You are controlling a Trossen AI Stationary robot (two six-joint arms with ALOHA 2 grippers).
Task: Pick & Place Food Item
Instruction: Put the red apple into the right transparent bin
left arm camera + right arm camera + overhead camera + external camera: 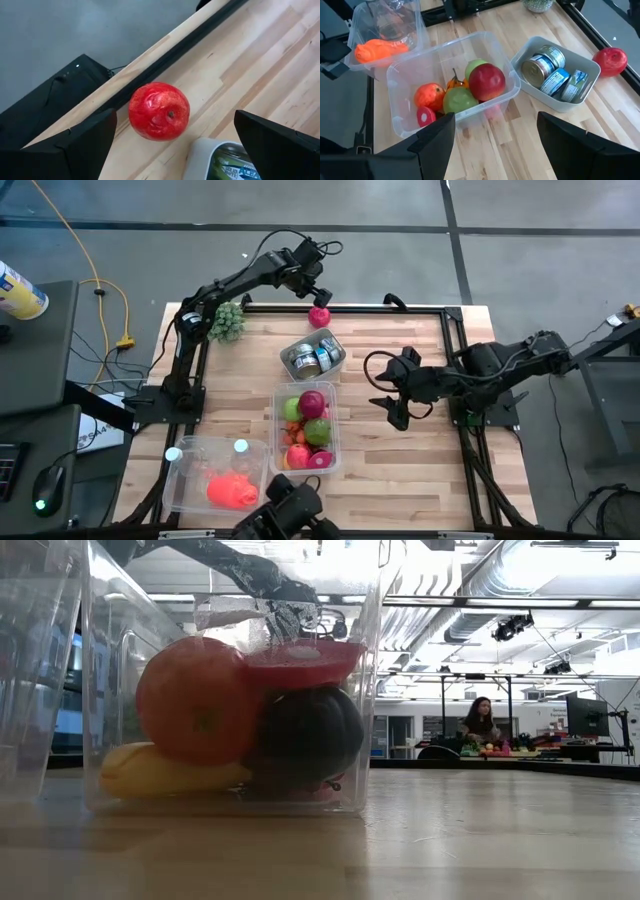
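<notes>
Red apple (319,317) sits loose on the table at its far edge, just beyond the grey bin of cans (313,357), touching neither. Left gripper (316,286) hangs right above it, jaws wide open and empty; in the left wrist view the apple (159,111) lies between the two fingers and ahead of them, stem dimple facing the camera. It is round, so no long axis to line up; likely a straight drop and close. Left arm is far nearer. Right gripper (396,395) waits well to the right of the clear fruit bin (308,429), jaws partly open, holding nothing.

Counts:
- loose apples: one
- cans in the grey bin: four
- clear bins: two, fruit bin plus one nearer with an orange item (230,491)
- fruit in the fruit bin: several pieces, exact count unclear
- green bunch (227,321): one, left of the apple
</notes>
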